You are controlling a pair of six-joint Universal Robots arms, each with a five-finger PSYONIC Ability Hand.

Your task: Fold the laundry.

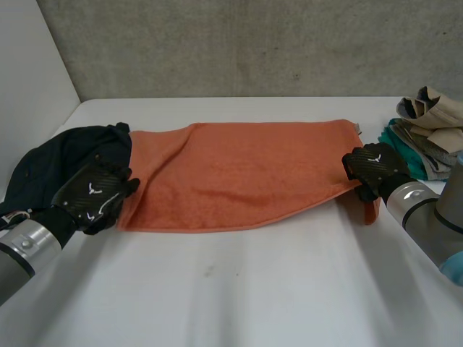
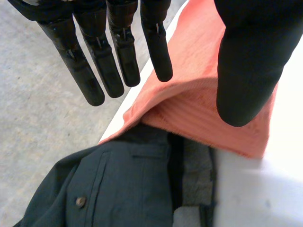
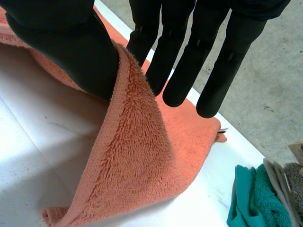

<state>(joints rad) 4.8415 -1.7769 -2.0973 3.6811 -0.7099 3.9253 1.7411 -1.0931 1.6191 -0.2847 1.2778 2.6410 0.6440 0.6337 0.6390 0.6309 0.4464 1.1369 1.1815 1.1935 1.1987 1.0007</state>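
Note:
An orange towel [image 1: 239,173] lies folded lengthwise across the white table [image 1: 253,289]. My left hand [image 1: 90,195] hovers at its left end, open, with straight fingers [image 2: 118,61] and thumb [image 2: 246,71] spread above the towel's end [image 2: 199,109] and holding nothing. My right hand [image 1: 372,165] is at the towel's right end. There the thumb [image 3: 71,52] and fingers [image 3: 189,56] pinch the upper layer's edge [image 3: 137,165], which rises between them off the table.
A dark buttoned shirt [image 1: 58,155] lies bunched at the far left, its edge tucked under the towel's end [image 2: 128,189]. A pile of teal and beige laundry [image 1: 427,134] sits at the far right, near my right hand [image 3: 255,198]. A concrete wall stands behind the table.

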